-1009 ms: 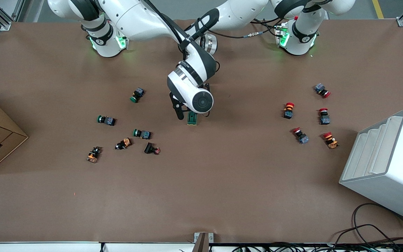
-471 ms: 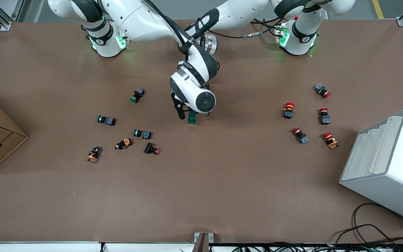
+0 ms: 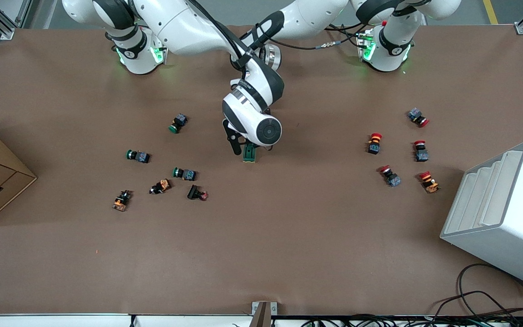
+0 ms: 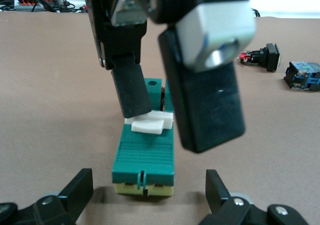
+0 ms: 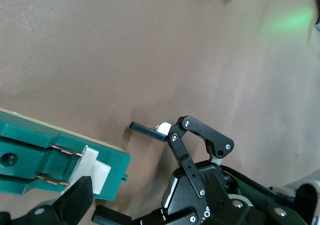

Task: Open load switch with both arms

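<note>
Open above load switch (image 4: 145,152) tab: right hand (image 4: 160,117); left hand (image 5: 137,172) spread beside.

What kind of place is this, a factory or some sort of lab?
Most likely a robotics lab or test bench. Two white arms bolted to a brown-covered table work on a green load switch, red push buttons lie scattered about, and loose cables trail at the table's edge.
</note>
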Robot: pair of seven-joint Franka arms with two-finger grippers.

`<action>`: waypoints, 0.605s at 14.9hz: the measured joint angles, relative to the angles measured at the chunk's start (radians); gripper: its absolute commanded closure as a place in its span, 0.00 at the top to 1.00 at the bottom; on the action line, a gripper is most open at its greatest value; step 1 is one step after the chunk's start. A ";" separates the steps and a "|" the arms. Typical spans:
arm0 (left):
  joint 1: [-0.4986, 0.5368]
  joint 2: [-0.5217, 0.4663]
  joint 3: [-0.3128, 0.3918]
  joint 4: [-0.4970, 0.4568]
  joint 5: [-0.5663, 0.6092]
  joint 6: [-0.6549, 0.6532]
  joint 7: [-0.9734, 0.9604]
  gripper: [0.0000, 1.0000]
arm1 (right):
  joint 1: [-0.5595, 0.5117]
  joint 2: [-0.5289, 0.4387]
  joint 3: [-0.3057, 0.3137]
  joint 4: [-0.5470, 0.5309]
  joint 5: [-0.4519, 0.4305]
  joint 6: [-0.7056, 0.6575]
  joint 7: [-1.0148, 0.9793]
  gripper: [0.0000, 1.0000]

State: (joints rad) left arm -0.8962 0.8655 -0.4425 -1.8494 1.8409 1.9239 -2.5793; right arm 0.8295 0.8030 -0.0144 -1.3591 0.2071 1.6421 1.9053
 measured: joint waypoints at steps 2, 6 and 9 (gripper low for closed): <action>0.000 0.003 0.000 0.007 0.000 0.001 0.001 0.99 | -0.002 -0.002 -0.008 0.012 -0.013 0.001 -0.036 1.00; 0.000 0.005 0.000 0.008 0.000 0.001 0.002 0.99 | -0.044 -0.030 -0.041 0.043 -0.027 -0.011 -0.231 1.00; 0.000 0.005 0.000 0.012 -0.004 0.001 0.012 0.99 | -0.107 -0.072 -0.088 0.054 -0.067 -0.019 -0.461 1.00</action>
State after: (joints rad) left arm -0.8962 0.8700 -0.4427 -1.8370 1.8370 1.9252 -2.5672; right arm 0.7225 0.7314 -0.1024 -1.3052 0.1402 1.6235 1.4446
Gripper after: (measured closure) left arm 0.004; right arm 0.000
